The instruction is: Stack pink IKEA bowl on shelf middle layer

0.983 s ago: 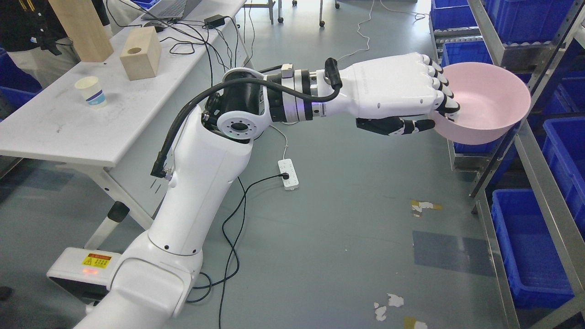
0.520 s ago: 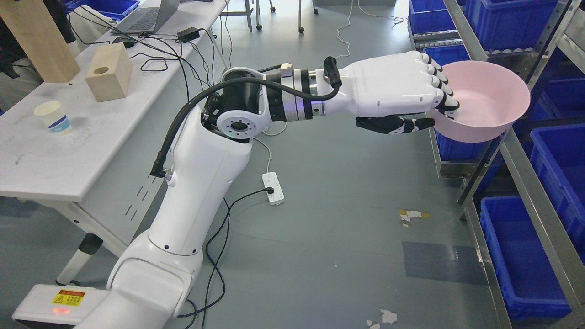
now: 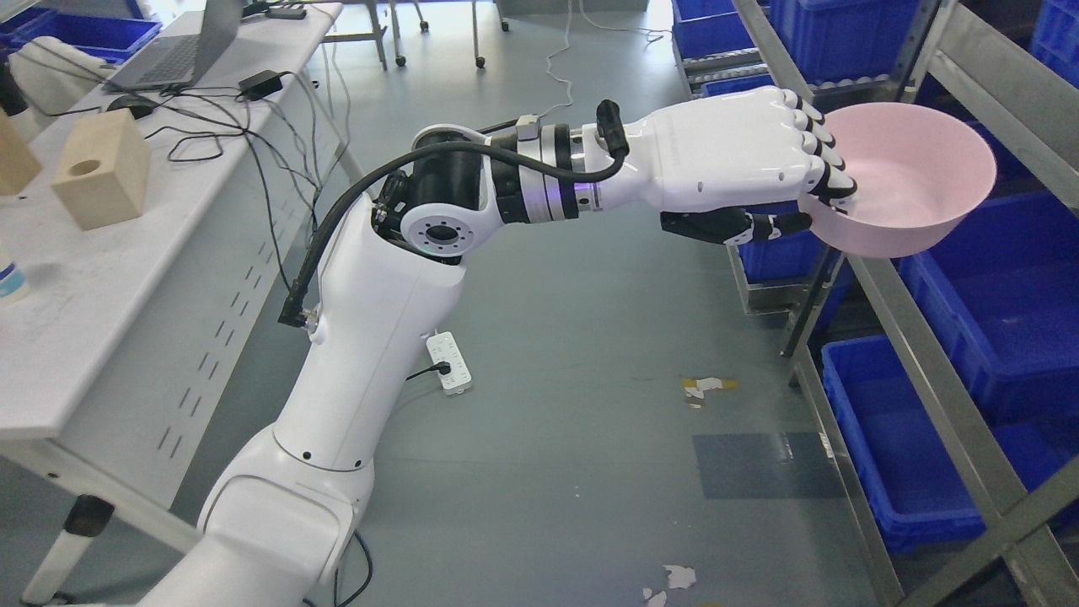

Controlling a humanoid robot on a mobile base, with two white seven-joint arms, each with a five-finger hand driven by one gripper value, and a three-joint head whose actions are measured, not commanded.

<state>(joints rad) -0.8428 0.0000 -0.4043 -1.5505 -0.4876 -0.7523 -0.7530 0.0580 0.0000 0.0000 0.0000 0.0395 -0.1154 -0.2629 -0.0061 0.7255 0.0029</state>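
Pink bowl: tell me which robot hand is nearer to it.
Left. The left robot hand grips the pink bowl by its near rim, fingers inside and thumb beneath. The right robot hand is out of view.

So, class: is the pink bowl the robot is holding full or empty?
Empty. The pink bowl faces mouth up, and its inside shows bare pink with nothing in it. The left robot hand grips its near rim.
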